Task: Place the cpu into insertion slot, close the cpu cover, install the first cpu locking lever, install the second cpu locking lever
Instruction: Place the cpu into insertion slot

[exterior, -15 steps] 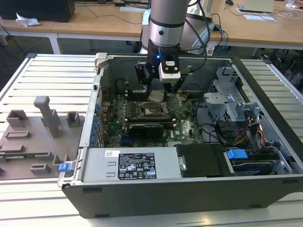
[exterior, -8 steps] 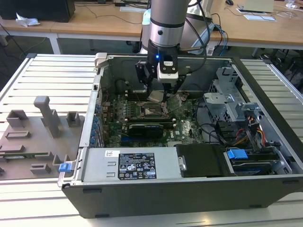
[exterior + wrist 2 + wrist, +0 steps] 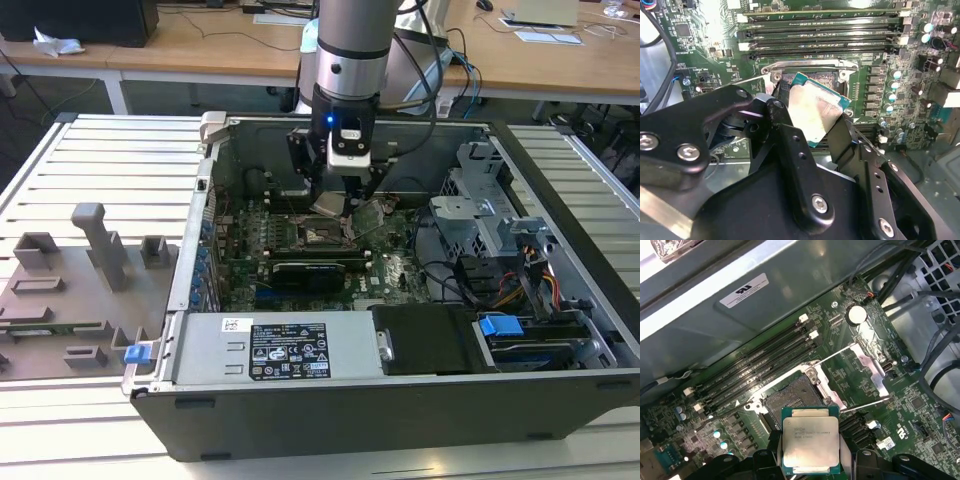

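1. The gripper (image 3: 812,125) pinches the chip (image 3: 817,112) by 2 opposite edges, 1 black finger (image 3: 785,125) on each side, with the silver top facing up
2. In the second wrist view the chip sits tilted in that grip, 1 green-edged corner lower than the rest
3. In the first wrist view the chip (image 3: 811,442) is between the fingers of the gripper (image 3: 811,462), just beside the socket (image 3: 792,397) and not seated in it; I cannot tell whether any edge touches the rim
4. The socket is bare, its dark pin field showing inside the dull metal frame
5. The cover (image 3: 862,351) is swung open, off the socket on the side away from the chip
6. 2 thin wire levers (image 3: 865,404) are unlatched and stick out along the board beside the cover
7. Past the socket run the long black memory slots (image 3: 760,360), and a round silver battery (image 3: 857,314) sits near the cover
8. In the exterior view the gripper (image 3: 335,205) hangs inside the open computer case (image 3: 400,410), holding the chip (image 3: 330,207) over the socket (image 3: 322,237) on the green board (image 3: 390,270)
9. The case lies on a slatted metal table (image 3: 110,170); a grey tray of moulded holders (image 3: 70,290) is beside it at the exterior view's left
10. Wooden desks (image 3: 200,45) stand behind
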Action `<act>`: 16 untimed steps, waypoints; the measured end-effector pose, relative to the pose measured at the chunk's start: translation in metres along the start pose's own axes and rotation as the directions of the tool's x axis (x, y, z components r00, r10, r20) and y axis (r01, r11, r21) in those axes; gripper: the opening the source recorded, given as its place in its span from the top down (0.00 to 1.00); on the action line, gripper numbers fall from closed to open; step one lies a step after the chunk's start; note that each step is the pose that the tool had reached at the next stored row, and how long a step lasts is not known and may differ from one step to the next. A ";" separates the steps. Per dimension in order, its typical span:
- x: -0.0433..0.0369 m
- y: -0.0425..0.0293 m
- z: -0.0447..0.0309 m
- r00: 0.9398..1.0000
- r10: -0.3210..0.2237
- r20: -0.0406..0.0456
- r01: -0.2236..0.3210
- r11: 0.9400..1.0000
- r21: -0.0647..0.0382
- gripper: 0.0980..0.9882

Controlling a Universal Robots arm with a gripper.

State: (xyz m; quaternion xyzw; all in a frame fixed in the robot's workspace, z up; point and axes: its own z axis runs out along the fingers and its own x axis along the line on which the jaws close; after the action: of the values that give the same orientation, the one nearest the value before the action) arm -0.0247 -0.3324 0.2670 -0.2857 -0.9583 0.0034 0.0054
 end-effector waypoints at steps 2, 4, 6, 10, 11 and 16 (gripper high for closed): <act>0.0000 0.0000 0.0001 1.000 0.015 0.000 -0.015 1.000 0.001 0.50; 0.0000 0.0000 0.0002 1.000 0.031 0.001 -0.031 1.000 0.002 0.50; 0.0000 0.0000 0.0002 0.999 0.046 0.002 -0.046 0.999 0.002 0.50; 0.0000 0.0000 0.0004 0.997 0.075 0.002 -0.075 0.997 0.003 0.50; 0.0000 0.0000 0.0005 0.996 0.086 0.002 -0.086 0.996 0.004 0.50; 0.0000 0.0000 0.0006 0.992 0.126 0.002 -0.126 0.992 0.004 0.50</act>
State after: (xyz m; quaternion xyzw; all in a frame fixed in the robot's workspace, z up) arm -0.0247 -0.3324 0.2664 -0.3458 -0.9383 0.0058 0.0048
